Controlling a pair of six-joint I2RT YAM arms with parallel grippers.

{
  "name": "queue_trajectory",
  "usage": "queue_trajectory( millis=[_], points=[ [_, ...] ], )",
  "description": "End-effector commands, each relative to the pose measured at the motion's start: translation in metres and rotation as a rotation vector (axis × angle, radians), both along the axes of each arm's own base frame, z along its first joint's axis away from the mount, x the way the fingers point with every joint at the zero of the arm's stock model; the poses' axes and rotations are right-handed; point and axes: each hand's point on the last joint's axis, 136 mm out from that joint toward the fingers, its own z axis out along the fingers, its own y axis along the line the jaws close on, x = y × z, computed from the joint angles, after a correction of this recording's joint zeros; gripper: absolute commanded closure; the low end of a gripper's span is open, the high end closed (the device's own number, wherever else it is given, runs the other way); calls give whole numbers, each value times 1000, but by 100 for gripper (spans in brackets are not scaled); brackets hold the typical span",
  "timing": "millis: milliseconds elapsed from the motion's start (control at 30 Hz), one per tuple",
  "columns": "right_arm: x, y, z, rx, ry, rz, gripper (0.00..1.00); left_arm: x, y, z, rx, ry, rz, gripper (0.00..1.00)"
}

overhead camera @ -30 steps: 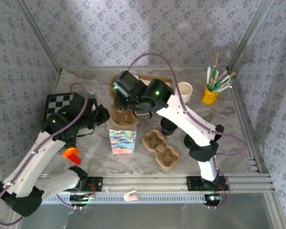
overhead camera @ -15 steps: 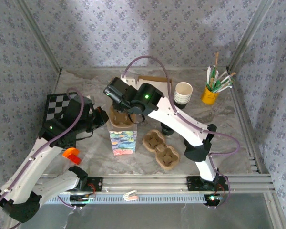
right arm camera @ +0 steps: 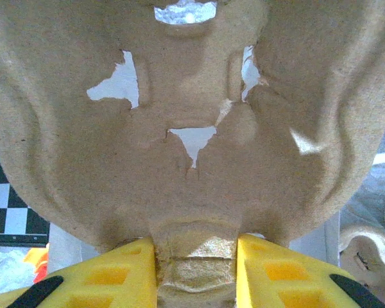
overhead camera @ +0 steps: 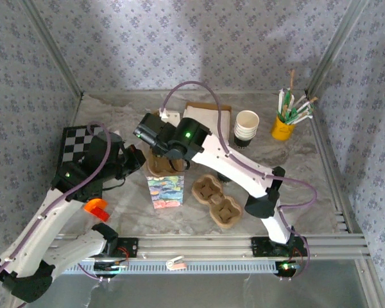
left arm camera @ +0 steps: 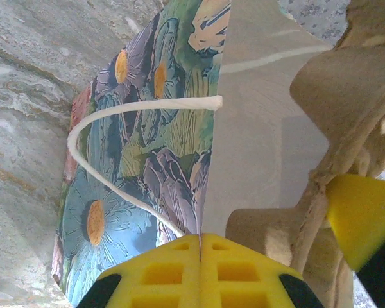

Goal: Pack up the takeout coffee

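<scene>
On the marble table (overhead camera: 308, 173), the left pincer (left arm camera: 200, 253) has just clenched fully on the rim of the one floral bag (left arm camera: 135, 128) and the right pincer (right arm camera: 196, 260), clamping one pulp tray (right arm camera: 192, 96) of two, has eased it lower at that bag's mouth, so the single takeout coffee (overhead camera: 222, 176), half-hidden right of the bag, waits unpacked.

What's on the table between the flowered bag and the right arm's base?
An empty cardboard cup tray lies flat there, between the flowered bag and the right arm's base. The top view shows it.
</scene>
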Motion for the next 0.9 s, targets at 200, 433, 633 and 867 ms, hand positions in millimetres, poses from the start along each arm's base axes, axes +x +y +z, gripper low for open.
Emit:
queue_trajectory(
  millis=[200,433,633,867],
  points=[
    [-23,-12,-24,-61,117,1,67,3,-1,7,-33,-38,10,100],
    [-22,-9,-42,-79,179,10,66,2,-1,9,-39,-47,3,100],
    [-18,-15,-48,-96,202,-6,66,2,2,9,-28,-45,16,100],
    [-17,-17,-50,-91,243,-23,66,2,-5,12,-47,-61,3,100]
  ],
)
